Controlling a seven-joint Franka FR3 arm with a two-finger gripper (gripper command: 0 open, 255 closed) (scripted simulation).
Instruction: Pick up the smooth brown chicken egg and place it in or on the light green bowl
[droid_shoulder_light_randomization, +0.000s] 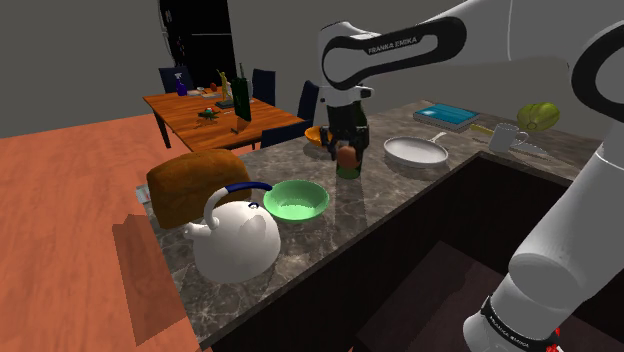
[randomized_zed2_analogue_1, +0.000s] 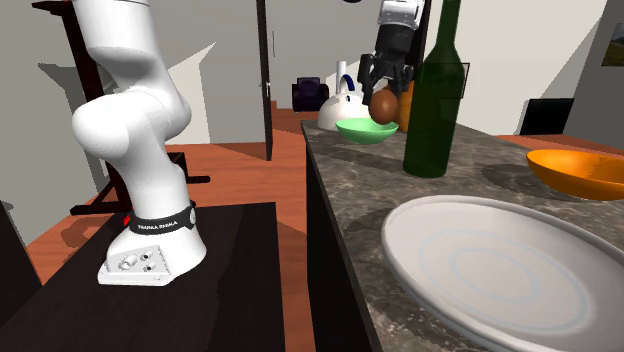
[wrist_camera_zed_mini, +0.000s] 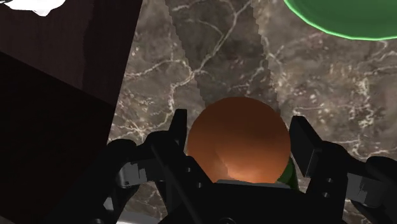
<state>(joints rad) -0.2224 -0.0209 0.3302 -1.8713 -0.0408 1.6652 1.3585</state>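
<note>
Jaws of the gripper (wrist_camera_zed_mini: 240, 124) clasp one brown egg (wrist_camera_zed_mini: 236, 143), held up off the stone counter (wrist_camera_zed_mini: 191, 57). One green bowl (droid_shoulder_light_randomization: 296, 200) sits near, one white kettle (droid_shoulder_light_randomization: 238, 238) just beside it.

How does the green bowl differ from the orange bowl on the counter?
The green bowl is light green, the orange bowl orange. The green bowl stands beside the white kettle, the orange bowl near the dark bottle. Both rest upright on the stone counter.
</note>
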